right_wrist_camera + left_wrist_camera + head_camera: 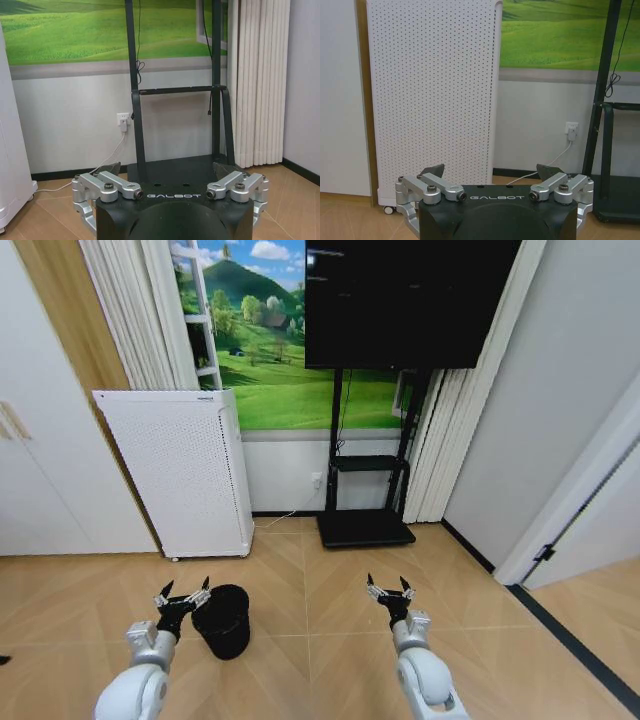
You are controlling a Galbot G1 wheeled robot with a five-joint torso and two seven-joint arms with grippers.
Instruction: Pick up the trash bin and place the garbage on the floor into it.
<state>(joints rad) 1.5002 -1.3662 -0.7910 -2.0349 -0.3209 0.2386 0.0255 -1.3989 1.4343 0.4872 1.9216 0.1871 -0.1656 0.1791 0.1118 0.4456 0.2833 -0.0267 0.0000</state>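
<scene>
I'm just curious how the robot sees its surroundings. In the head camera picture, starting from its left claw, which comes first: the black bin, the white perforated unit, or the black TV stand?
From the open left gripper:
1. The trash bin, right beside it on the floor.
2. The air purifier, farther back by the wall, on the left.
3. The TV stand, back and off to the right.

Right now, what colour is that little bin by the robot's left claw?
Black, with a mesh look: the trash bin shows best in the head view, beside the left claw.

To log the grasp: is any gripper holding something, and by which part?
Nothing is held. The left gripper is open beside the trash bin; the right gripper is open too.
</scene>
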